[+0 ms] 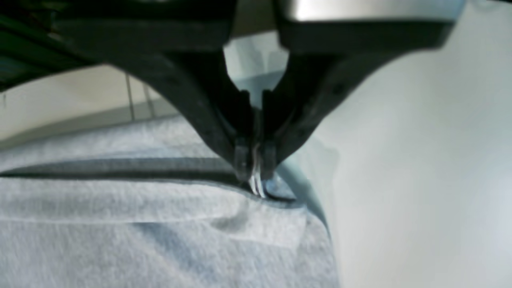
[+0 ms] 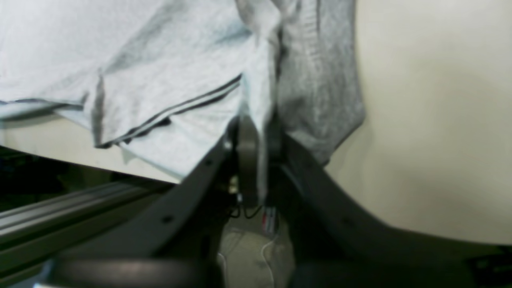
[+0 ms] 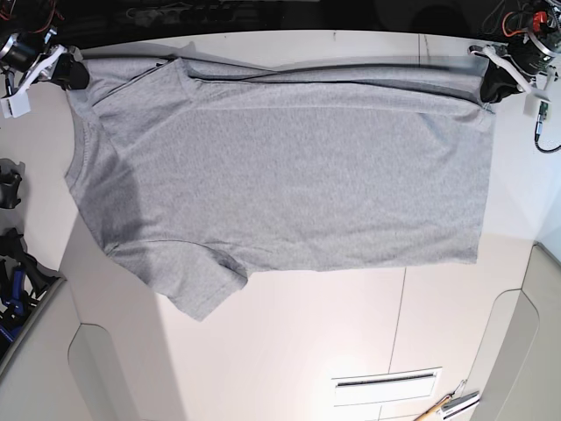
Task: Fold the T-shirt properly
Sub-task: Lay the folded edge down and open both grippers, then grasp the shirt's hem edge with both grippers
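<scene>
The grey T-shirt (image 3: 289, 175) lies spread on the white table (image 3: 307, 333), plain side up, with the neck at the left, the hem at the right and one sleeve (image 3: 197, 285) towards the near side. Its far edge is turned over in a narrow band. My left gripper (image 3: 489, 90) is shut on the far hem corner; the left wrist view shows its fingertips (image 1: 256, 176) pinching the T-shirt's edge (image 1: 120, 240). My right gripper (image 3: 74, 77) is shut on the far shoulder corner, and cloth (image 2: 160, 60) hangs from its closed jaws (image 2: 258, 132).
Dark gear (image 3: 13, 254) sits along the left table edge. A slot (image 3: 386, 381) and a tool (image 3: 451, 406) lie at the near right. Panel seams cross the near half of the table. A metal rail (image 2: 60, 216) runs below the table edge.
</scene>
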Controlling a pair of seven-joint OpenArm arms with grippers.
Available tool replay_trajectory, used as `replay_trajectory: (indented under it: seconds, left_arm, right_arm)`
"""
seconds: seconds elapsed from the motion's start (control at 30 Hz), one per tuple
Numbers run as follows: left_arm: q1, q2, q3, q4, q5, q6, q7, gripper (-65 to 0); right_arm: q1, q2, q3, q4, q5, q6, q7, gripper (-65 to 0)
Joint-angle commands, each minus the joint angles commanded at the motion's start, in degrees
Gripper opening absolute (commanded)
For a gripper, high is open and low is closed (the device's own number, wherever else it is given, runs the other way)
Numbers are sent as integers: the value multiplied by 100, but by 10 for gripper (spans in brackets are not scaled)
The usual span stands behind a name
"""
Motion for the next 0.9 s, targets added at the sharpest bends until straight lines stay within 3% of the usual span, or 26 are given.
replay_trajectory:
  seconds: [0.03, 0.1, 0.13, 0.2, 0.3, 0.43, 0.57, 0.73, 0.9]
  left_arm:
    - [0, 2, 0, 0, 2, -85, 0, -640]
    - [0, 2, 0, 0, 2, -155, 48, -529]
    - [2, 0, 0, 0, 2, -165, 101, -480]
    - [2, 2, 0, 7, -4, -165, 243, -433]
    - [0, 2, -87, 9, -28, -165, 295, -433]
    - [0, 2, -651, 225, -376, -165, 297, -420]
    - [-120, 0, -1180, 601, -868, -165, 293, -314]
    - [-715, -28, -1215, 599, -898, -165, 297, -312]
    - [-1307, -293, -1126, 105, -898, -165, 295, -312]
  right_arm:
    - [0, 0, 0, 0, -42, 0, 2, -596]
    - [-2, 0, 11, 0, -87, -4, -2, -496]
    - [-2, 2, 48, 0, -98, -4, -2, -480]
    - [11, 0, 232, 0, -79, -13, -2, -480]
    - [166, 2, 713, 0, -26, -13, 0, -480]
    - [654, 24, 1285, 0, -247, -48, 214, -480]
    - [1279, 87, 1292, -42, -592, -96, 804, -480]
    - [2514, 326, 697, -675, -1187, -177, 1126, -479]
    - [3945, 393, -413, -2295, -1853, -173, 1827, -342]
